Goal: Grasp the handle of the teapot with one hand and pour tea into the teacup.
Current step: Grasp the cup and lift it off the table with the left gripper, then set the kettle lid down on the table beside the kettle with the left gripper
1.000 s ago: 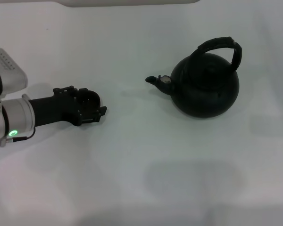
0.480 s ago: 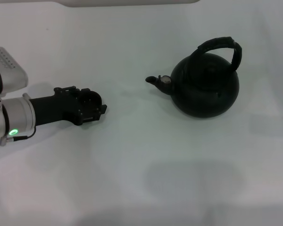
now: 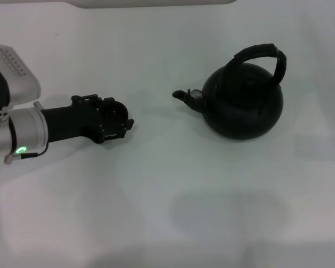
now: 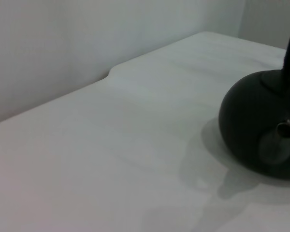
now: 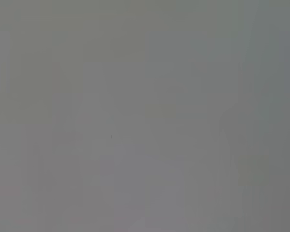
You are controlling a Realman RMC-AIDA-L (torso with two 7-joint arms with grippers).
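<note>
White tabletop (image 3: 156, 212) fills your head view, with the teapot (image 3: 243, 106) sitting at about 2 o'clock from centre and the left gripper (image 3: 120, 120) at about 9 o'clock. From that gripper the pot lies off toward 3 o'clock, well apart, and the arm's long axis already runs roughly along that line. The left arm is clearly the nearer one; the right gripper is nowhere in view, and its wrist camera shows only blank grey. You cannot tell whether the left fingers are spread or closed, or whether they hold a teacup. The spout (image 3: 187, 96) points to 9 o'clock, straight back at the gripper, so the pot's long axis runs 9-to-3. The handle (image 3: 262, 56) arches over the top along much the same line (its far end toward 3 o'clock). Away from the gripper no teacup shows anywhere. Whether you hold one and are bringing it toward the spout, I cannot judge.
</note>
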